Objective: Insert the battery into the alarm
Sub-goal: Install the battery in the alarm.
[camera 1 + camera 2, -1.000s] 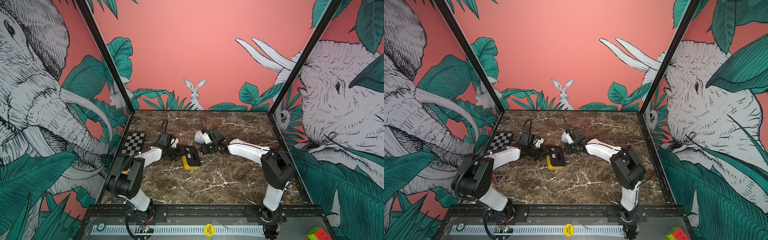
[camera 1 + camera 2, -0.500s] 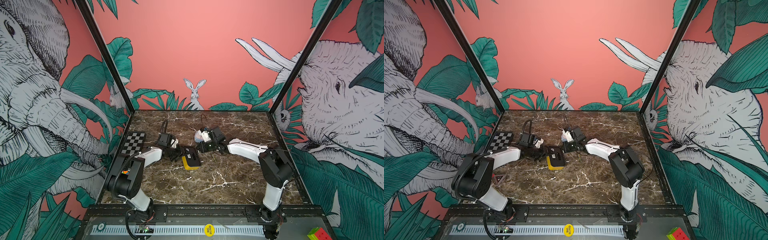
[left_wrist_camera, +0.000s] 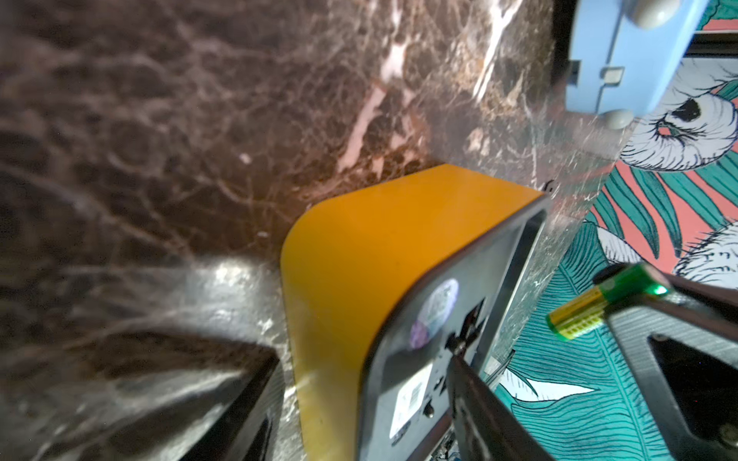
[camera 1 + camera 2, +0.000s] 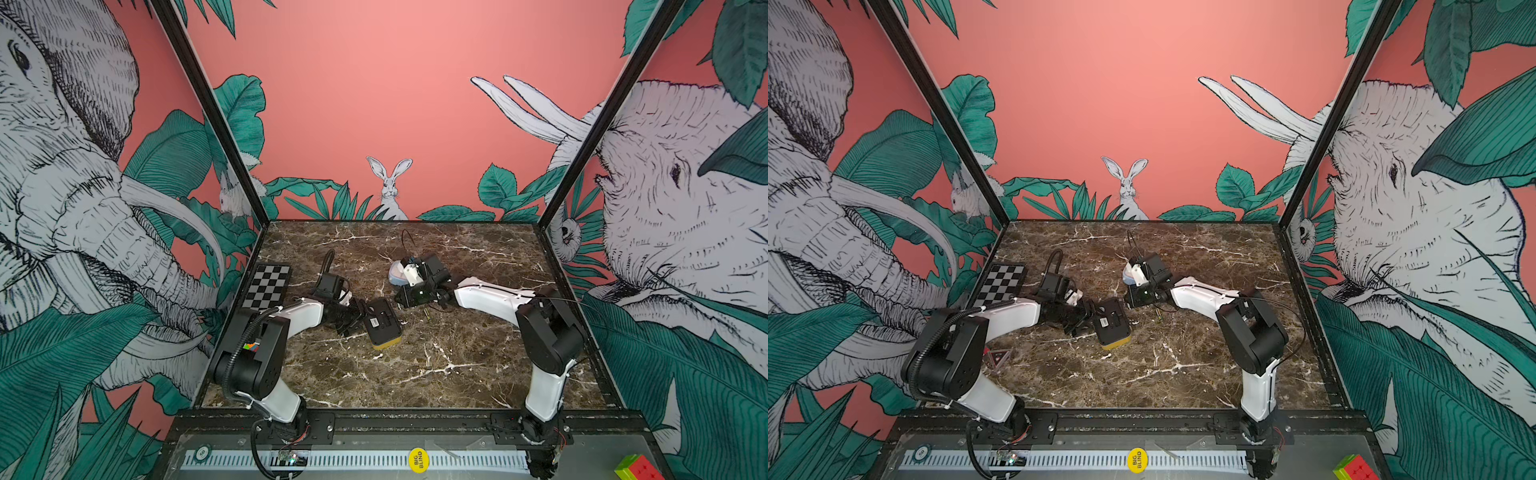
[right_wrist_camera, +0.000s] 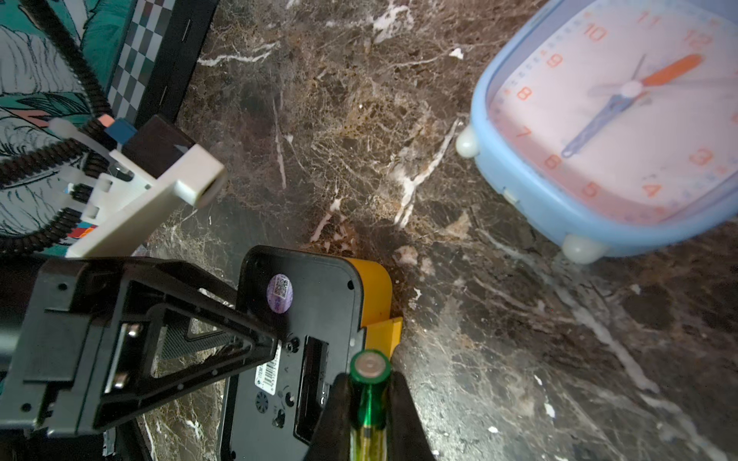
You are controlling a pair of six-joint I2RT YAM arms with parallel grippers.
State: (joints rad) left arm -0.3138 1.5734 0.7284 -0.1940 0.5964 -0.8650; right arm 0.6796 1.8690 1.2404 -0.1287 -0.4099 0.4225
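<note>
The alarm [image 4: 382,326] [image 4: 1112,323] lies face down at mid-table, yellow body under a black back [image 5: 303,319], with its battery slot [image 5: 309,383] uncovered. My left gripper [image 4: 353,322] [image 3: 363,355] straddles its left edge, open, with marble showing between one finger [image 3: 239,399] and the yellow side [image 3: 359,259]. My right gripper [image 4: 401,298] [image 5: 369,403] is shut on the green and gold battery [image 5: 369,383] [image 3: 599,307]. It holds the battery end-on just above the alarm's edge, beside the slot.
A blue clock [image 4: 397,274] [image 5: 607,131] stands just behind the right gripper. A checkerboard card [image 4: 266,286] lies at the left wall. A small yellow-green thing [image 4: 1158,312] lies on the marble under the right arm. Cage walls close three sides.
My right arm has edged left with the battery, closer to the alarm. The left jaws have widened round the alarm, which has tipped down flat and shifted a little towards me.
</note>
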